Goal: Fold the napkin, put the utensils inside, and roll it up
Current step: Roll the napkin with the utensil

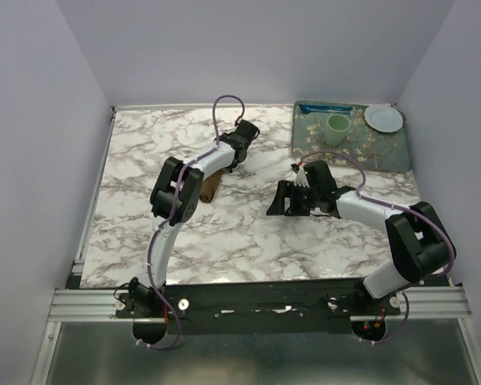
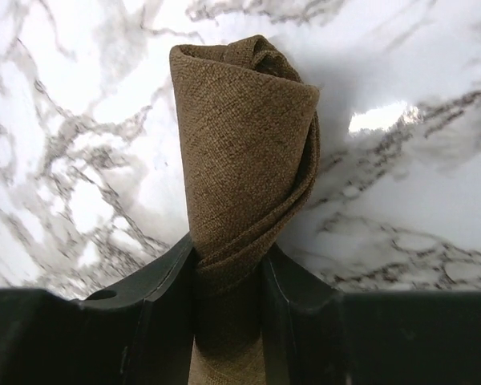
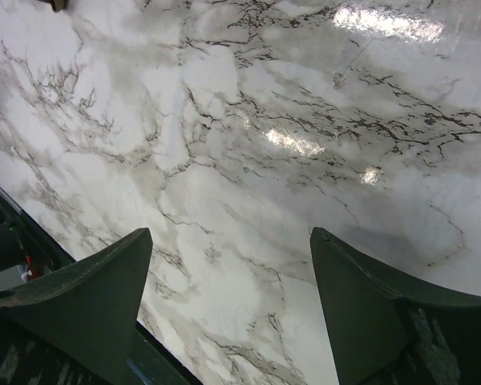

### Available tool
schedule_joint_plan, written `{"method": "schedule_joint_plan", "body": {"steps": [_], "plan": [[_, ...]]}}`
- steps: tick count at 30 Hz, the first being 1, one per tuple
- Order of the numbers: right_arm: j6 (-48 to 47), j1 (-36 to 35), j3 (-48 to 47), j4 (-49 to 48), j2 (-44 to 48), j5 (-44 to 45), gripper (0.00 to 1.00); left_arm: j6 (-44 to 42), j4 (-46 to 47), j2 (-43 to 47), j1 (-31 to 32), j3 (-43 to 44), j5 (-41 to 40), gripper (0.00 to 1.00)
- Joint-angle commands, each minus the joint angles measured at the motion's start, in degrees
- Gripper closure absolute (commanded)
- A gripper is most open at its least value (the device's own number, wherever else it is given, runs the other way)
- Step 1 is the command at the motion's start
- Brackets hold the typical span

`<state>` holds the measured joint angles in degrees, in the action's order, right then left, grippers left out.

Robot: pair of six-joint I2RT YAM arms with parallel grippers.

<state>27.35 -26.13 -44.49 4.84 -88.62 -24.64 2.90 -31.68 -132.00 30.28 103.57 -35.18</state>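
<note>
1. Left arm: elbow raised over the table's 9 o'clock side, forearm running out toward 1 o'clock, wrist bent back down so the left gripper (image 1: 227,167) points at the marble table (image 1: 248,241).
2. Right arm: elbow folded at the 4 o'clock edge, forearm reaching toward 10 o'clock, and the right gripper (image 1: 278,202) low near table centre.
3. Tray (image 1: 389,152), patterned green, sits in the 1 o'clock corner. It holds a pale green cup (image 1: 337,128), a white saucer (image 1: 383,118) and a bright blue utensil (image 1: 325,107) along its far rim.
4. Left gripper (image 2: 228,265): fingers (image 2: 156,297) are clamped around the middle of the napkin (image 2: 240,144), with cloth filling the gap between them.
5. The napkin (image 1: 210,188) is a brown rolled bundle, its layered spiral end pointing away from the wrist. It lies on the marble at about 10 o'clock from centre, partly under the left forearm. What is inside the roll cannot be told.
6. Right gripper (image 3: 231,241): fingers (image 3: 104,281) are wide apart and hold nothing, with bare marble between them. It is well apart from the napkin, on its 3 o'clock side.
</note>
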Motion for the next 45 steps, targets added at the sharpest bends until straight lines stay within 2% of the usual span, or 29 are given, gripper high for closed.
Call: {"method": "schedule_joint_plan", "body": {"steps": [1,3,6,14,19,24,28,32,38,42,44,45], "plan": [[-1.2,0.3,1.2,1.0,1.0,0.8,0.12,-6.2,-0.6,-3.1,-1.0,3.7,0.3,0.54],[-1.3,0.3,1.3,1.0,0.8,1.0,0.12,-6.2,-0.7,-2.7,-1.0,4.4,1.9,0.45],[-1.2,0.3,1.2,0.7,0.9,0.8,0.12,-5.6,-1.1,-2.3,-1.1,4.0,4.4,0.38],[-0.8,0.3,1.2,-0.1,0.6,0.6,0.12,-5.1,-1.3,-1.9,-1.6,3.7,5.2,0.35],[-0.9,0.3,1.3,-0.4,0.0,0.4,0.12,-4.2,-1.6,-0.7,-2.2,3.3,6.1,0.29],[-0.7,0.2,0.8,-0.6,-0.7,0.1,0.12,-1.7,-1.9,3.2,-2.2,3.1,10.3,0.18],[-0.4,0.3,-0.7,-0.6,-1.6,-0.1,0.12,0.9,-2.7,6.7,-2.2,3.1,15.8,0.14],[0.0,0.3,-3.1,-0.6,-2.5,-0.7,0.12,2.4,-3.1,10.2,-2.2,2.7,20.7,0.13],[1.5,0.4,-9.5,-0.4,-5.4,-1.3,0.12,5.4,-3.4,17.3,-3.4,-1.2,21.9,0.12],[5.3,0.7,-18.8,-0.8,-12.4,-2.9,0.20,12.7,-3.0,23.7,-7.8,-5.4,24.2,0.18],[8.0,0.7,-25.1,-1.9,-17.1,-5.0,0.24,18.9,-0.9,27.8,-10.8,-10.6,31.5,0.25],[8.9,0.7,-26.9,-3.0,-18.7,-5.9,0.30,20.8,0.6,29.1,-14.3,-12.8,34.4,0.27]]}}
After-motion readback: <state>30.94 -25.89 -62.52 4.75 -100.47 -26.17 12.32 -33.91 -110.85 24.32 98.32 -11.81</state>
